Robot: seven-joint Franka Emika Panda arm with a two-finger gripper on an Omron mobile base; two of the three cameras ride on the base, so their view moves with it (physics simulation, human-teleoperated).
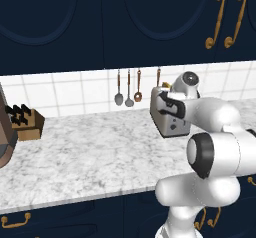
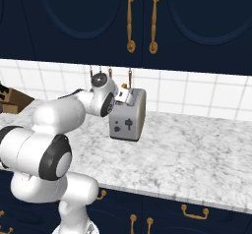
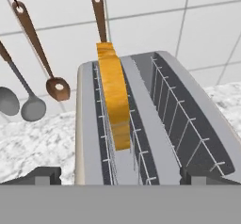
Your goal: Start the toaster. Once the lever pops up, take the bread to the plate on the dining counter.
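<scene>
Because the bread point(image 3: 114, 96) stands upright in the left slot of the toaster point(image 3: 146, 119), poking above the rim near the tiled wall, I hang directly over it. My gripper point(image 3: 120, 173) is spread wide, holding nothing, so its fingertips can straddle the slice.

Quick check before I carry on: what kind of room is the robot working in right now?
Almost certainly a home kitchen. A silver toaster with a bread slice in one slot stands on a marble counter, ladles and spoons hang on a white tiled wall, and navy cabinets with gold handles sit above.
</scene>
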